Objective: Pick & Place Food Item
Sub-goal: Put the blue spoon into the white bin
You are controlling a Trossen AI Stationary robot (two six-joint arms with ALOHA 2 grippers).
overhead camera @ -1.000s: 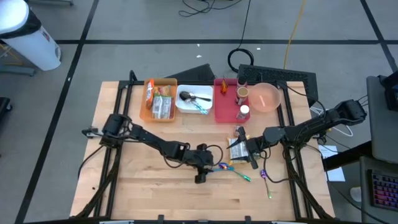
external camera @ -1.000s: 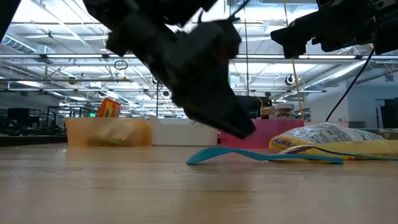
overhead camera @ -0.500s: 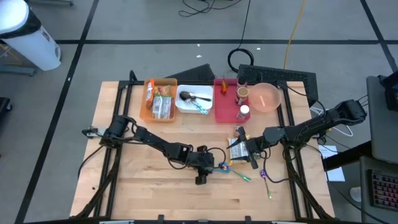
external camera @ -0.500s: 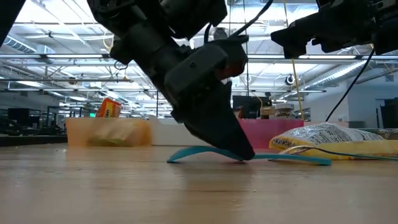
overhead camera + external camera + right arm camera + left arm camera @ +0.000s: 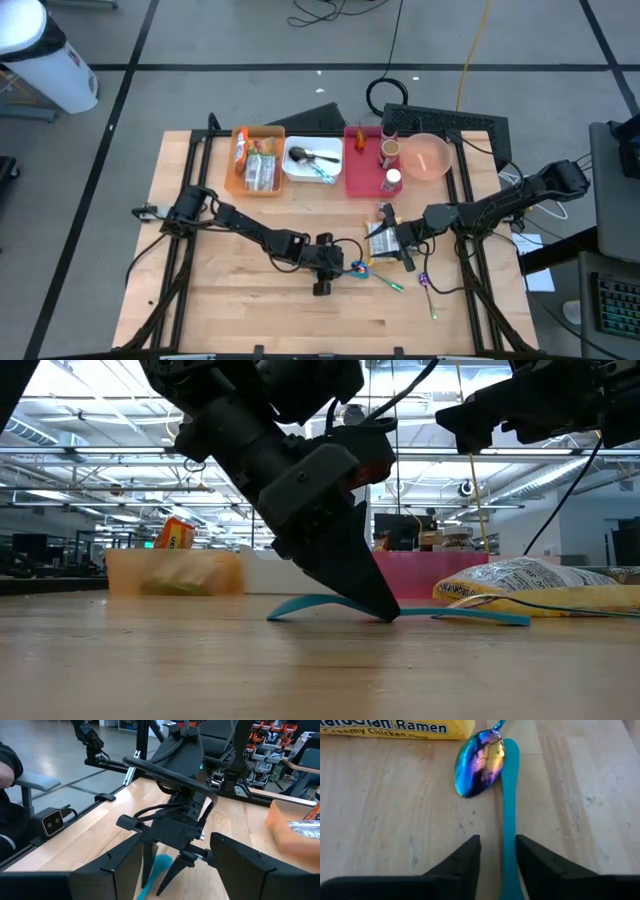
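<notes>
— So, where's the left gripper (image 5: pixel 498 857)?
— Down on the table, fingers narrowed astride the teal utensil (image 5: pixel 509 805), just beside the iridescent spoon (image 5: pixel 476 765).
— Advice?
— Close squarely, avoiding the spoon. The right gripper (image 5: pixel 172 865) hovers part-open.

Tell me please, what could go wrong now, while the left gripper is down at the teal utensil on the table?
1. The left gripper straddles the thin, flat teal utensil with fingertips at the wood; it may slip out or the tips may scrape the table.
2. The iridescent spoon lies against the utensil, so lifting could drag it.
3. The right gripper hovers nearby, open; the arms could collide.
</notes>
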